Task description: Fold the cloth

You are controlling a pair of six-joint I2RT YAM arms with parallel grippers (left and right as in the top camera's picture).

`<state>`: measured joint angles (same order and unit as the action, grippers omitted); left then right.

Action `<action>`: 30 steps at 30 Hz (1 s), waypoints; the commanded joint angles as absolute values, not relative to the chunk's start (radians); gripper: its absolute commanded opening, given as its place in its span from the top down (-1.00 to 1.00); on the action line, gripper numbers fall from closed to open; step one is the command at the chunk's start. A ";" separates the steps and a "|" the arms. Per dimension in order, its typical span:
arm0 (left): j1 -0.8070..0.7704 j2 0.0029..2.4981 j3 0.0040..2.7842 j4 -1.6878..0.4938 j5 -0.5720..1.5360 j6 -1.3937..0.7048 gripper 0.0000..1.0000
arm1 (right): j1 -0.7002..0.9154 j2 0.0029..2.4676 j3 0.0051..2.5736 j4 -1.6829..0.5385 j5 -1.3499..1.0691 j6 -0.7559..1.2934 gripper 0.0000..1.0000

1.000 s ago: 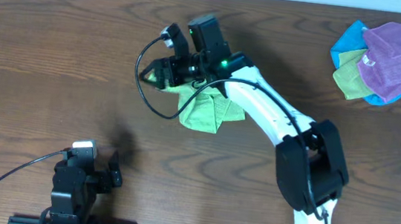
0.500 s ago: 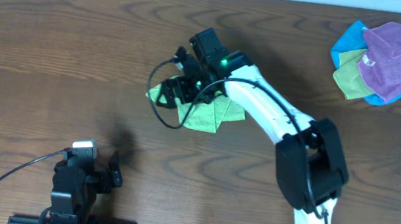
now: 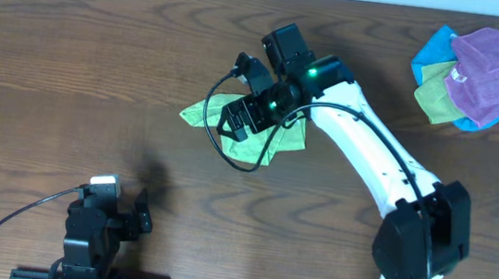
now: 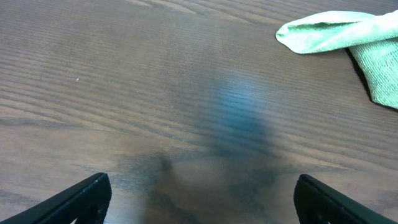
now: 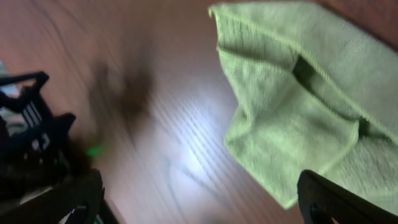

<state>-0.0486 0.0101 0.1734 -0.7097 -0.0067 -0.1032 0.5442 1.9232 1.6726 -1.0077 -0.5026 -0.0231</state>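
Nearest the onlooker, at the front edge of the bench (image 3: 53,63), the left hand (image 3: 142,215) sits low over bare wood. Its two fingers stand wide apart and hold nothing. From its own wrist view, the cloth (image 4: 323,28) lies well ahead and off to the right, with open wood grain between.

Mid-bench, the right arm (image 3: 368,161) reaches in from the front right, and the right hand (image 3: 236,119) hangs directly over the lime-green cloth (image 3: 199,111). A loop of black cable (image 3: 229,154) sags from the wrist across the fabric. The cloth lies on the bench, rumpled and partly doubled over. One pointed corner sticks out to the left of the hand, and a broader part shows on its right, beneath the arm.

In the right wrist view the fingers are spread wide with nothing gripped between them. The cloth (image 5: 292,118) fills the upper right, its layers overlapping, and its lower edge runs towards the right-hand finger (image 5: 329,199). Whether that finger touches the fabric cannot be told.

Farthest off, at the back right corner, lies a separate heap well apart from the hands. A purple cloth (image 3: 493,72) lies on top, over a bright blue cloth (image 3: 438,46) and a second green one (image 3: 432,103).
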 commanded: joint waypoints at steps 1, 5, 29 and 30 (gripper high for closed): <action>-0.052 0.004 0.160 -0.727 -0.007 -0.089 -0.90 | 0.527 1.901 1.681 -1.036 -0.521 -0.078 -0.98; -0.052 0.004 0.160 -0.727 -0.007 -0.089 -0.90 | 0.508 1.851 1.681 -1.074 -0.528 -0.112 -0.98; -0.052 0.004 0.198 -0.615 0.374 -0.150 -0.90 | 0.445 1.576 1.680 -1.188 -0.437 -0.055 -0.99; -0.052 0.006 0.211 -0.618 0.363 -0.141 -0.90 | 0.445 1.576 1.680 -1.185 -0.436 -0.048 -0.99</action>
<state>-0.0486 0.0101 0.1730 -0.6174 0.2104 -0.1532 0.4545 1.5864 1.6741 -1.1889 -0.4404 -0.1017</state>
